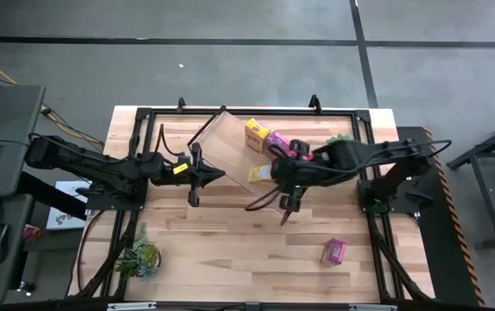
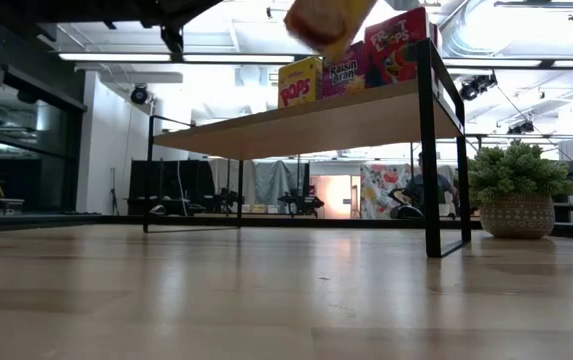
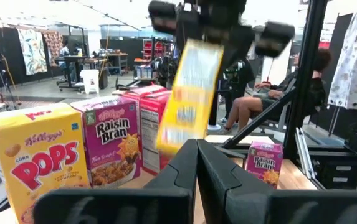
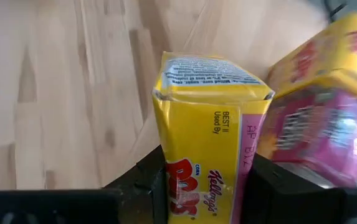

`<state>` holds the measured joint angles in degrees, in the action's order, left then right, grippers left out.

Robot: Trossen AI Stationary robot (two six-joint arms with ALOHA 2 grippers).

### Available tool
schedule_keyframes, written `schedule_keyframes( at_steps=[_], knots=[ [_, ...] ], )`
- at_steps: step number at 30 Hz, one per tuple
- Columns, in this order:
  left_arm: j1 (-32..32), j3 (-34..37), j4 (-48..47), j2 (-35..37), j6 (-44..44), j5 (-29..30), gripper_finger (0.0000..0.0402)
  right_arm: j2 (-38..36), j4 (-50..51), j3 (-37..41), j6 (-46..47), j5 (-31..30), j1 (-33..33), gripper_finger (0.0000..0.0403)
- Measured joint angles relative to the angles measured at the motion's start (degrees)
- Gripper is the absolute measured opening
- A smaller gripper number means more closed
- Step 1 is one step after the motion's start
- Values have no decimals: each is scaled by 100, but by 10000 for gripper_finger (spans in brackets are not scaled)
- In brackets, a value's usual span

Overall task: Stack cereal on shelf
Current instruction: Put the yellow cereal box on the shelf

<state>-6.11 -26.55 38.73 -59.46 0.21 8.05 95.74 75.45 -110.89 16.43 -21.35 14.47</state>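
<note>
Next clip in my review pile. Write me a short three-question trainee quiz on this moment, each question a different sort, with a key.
1. True or false: the right gripper holds a yellow Corn Pops box between its jaws.
2. Multiple choice: where is the lone Raisin Bran box that is not on the shelf?
A. On the tabletop, on the right arm's side
B. In the left gripper
C. Leaning on the potted plant
3. Fill in: in the low view, the row on the shelf reads Pops box, Raisin Bran, then ____.

Key
1. True
2. A
3. Froot Loops box
</note>
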Motion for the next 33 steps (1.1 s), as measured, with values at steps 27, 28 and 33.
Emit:
schedule_keyframes(
  at_steps=[27,28,33],
  knots=[
    [0,0,3,0,0,4,0,488,-115,-4,70,810,-783,127],
    [0,0,-1,0,0,4,0,488,-121,-4,140,810,-810,129],
    [0,0,-38,0,0,4,0,488,-228,-1,154,806,-863,156]
  ],
)
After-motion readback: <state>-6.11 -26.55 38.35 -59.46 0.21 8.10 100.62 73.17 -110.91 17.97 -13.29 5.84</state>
